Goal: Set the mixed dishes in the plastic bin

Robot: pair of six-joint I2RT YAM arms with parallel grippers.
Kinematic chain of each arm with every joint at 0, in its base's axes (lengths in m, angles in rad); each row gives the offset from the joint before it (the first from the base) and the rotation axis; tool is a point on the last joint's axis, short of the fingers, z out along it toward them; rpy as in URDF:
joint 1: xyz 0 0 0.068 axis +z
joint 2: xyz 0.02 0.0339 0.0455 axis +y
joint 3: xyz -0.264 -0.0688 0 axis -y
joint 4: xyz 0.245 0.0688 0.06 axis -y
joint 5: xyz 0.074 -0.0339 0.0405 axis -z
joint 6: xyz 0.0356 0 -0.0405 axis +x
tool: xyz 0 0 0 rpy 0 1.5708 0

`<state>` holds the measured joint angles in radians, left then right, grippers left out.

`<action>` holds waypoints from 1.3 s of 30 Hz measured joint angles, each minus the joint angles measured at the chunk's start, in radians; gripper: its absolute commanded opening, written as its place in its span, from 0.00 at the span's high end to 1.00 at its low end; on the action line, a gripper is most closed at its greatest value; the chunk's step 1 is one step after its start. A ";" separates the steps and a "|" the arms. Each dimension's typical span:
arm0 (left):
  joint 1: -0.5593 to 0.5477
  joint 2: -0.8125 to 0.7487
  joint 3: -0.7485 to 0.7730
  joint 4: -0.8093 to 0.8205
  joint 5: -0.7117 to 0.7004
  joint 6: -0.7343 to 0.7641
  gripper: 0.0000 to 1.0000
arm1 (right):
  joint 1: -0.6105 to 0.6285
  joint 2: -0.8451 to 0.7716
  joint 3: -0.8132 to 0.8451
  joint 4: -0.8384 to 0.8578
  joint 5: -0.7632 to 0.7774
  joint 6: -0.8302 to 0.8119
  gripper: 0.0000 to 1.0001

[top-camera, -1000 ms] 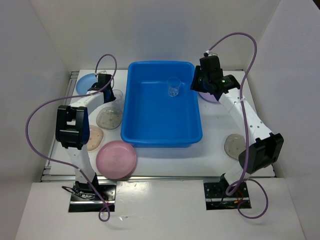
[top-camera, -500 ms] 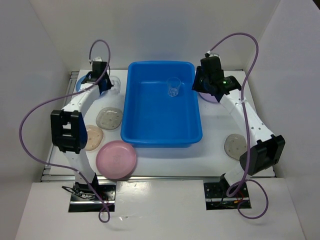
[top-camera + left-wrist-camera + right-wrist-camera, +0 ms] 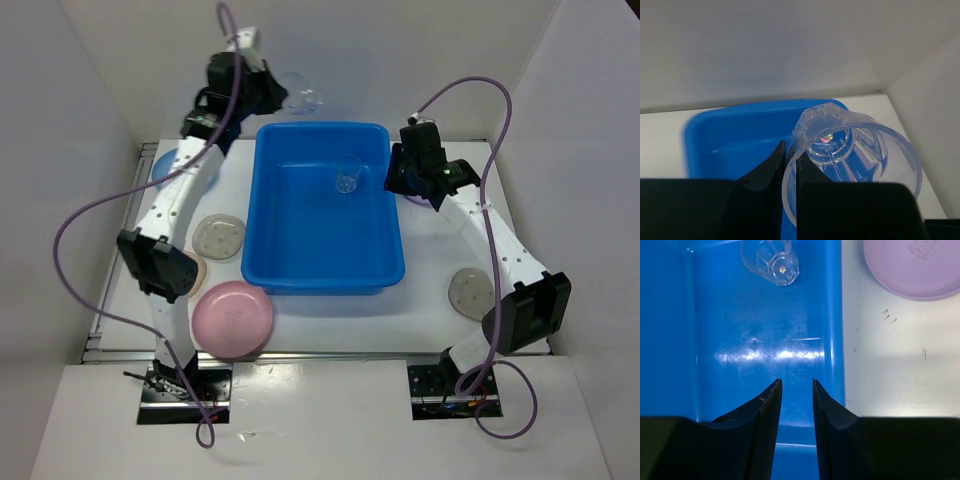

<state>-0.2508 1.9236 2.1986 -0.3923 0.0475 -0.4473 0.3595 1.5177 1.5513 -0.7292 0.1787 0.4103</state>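
Bin point(image 3: 325, 205) centred on desk point(image 3: 430, 260), one cup point(image 3: 347, 175) inside. Left fingers point(image 3: 790, 155) clamp second cup point(image 3: 850, 150) by rim, high past bin's far-left corner: carrying step; next, swing over bin, release. Right fingers point(image 3: 796, 385) narrowly parted, empty, over bin's right wall.

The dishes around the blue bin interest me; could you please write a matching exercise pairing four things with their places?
Things:
1. pink plate
2. lavender plate
3. light blue plate
4. left gripper

Places or states:
a. far left of the table
b. raised, shut on a clear cup
c. on the table, right of the blue bin
d. near left of the table

Pairs: 1-d, 2-c, 3-a, 4-b
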 measured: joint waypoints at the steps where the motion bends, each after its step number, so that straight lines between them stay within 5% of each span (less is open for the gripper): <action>1: -0.042 0.040 0.040 -0.001 0.013 0.001 1.00 | 0.000 -0.004 -0.010 0.002 -0.001 0.000 0.63; 7: -0.217 0.286 0.158 -0.063 0.041 0.004 1.00 | 0.000 -0.041 -0.075 0.000 0.002 0.005 0.63; 14: -0.219 0.517 0.274 -0.158 -0.006 0.003 1.00 | 0.000 -0.119 -0.139 -0.013 0.003 0.026 0.63; 39: -0.227 0.611 0.391 -0.109 -0.095 -0.029 1.00 | 0.000 -0.161 -0.159 -0.068 0.018 0.057 0.63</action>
<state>-0.4774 2.5347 2.5900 -0.5011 -0.0475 -0.4763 0.3595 1.3571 1.3926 -0.7975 0.1970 0.4671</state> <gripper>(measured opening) 0.111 0.365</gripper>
